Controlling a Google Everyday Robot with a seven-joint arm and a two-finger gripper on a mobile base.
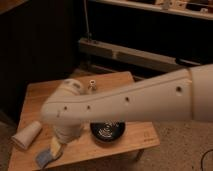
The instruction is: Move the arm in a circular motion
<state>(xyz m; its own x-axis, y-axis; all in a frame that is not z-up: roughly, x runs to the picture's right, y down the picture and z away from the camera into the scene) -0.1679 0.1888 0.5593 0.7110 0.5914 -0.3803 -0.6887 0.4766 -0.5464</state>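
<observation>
Arm reaches from 3 o'clock toward 8 o'clock above the tabletop. Its gripper hangs at the tabletop's 7 o'clock, beside a blue sponge; spread or closed, I cannot tell. Farther: white cup at 9, black bowl at 4, small bottle at 12.

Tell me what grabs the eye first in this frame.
The cream arm fills the middle, reaching from the right edge across the wooden table. Its gripper hangs low at the table's front left, by a blue sponge; a dark bowl peeks out under the arm.
</observation>
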